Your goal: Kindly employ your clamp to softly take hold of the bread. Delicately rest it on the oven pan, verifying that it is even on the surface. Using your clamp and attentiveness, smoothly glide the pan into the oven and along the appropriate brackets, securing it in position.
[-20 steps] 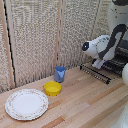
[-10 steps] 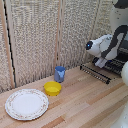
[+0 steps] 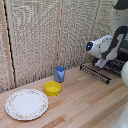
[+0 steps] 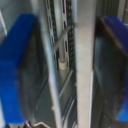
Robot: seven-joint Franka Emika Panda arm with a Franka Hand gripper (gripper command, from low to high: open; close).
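The clamp [image 3: 103, 63] hangs from the white and grey arm at the exterior view's right, down at the oven pan [image 3: 96, 73], a dark wire rack sticking out over the table. In the wrist view the blue-tipped fingers [image 4: 17, 75] stand on either side of the pan's wires and a silver bar [image 4: 82, 70], so the clamp [image 4: 67, 70] is closed on the pan. The bread is not in view. The oven shows only as a dark mass [image 3: 122, 56] behind the arm. Its brackets are hidden.
A yellow bowl [image 3: 52, 88], a small blue cup [image 3: 60, 74] and a white patterned plate [image 3: 26, 104] stand on the wooden table [image 3: 85, 107] at the exterior view's left. A slatted screen [image 3: 45, 35] closes the back.
The arm has shifted very slightly towards the exterior view's right. The pan, bowl, cup and plate have not moved.
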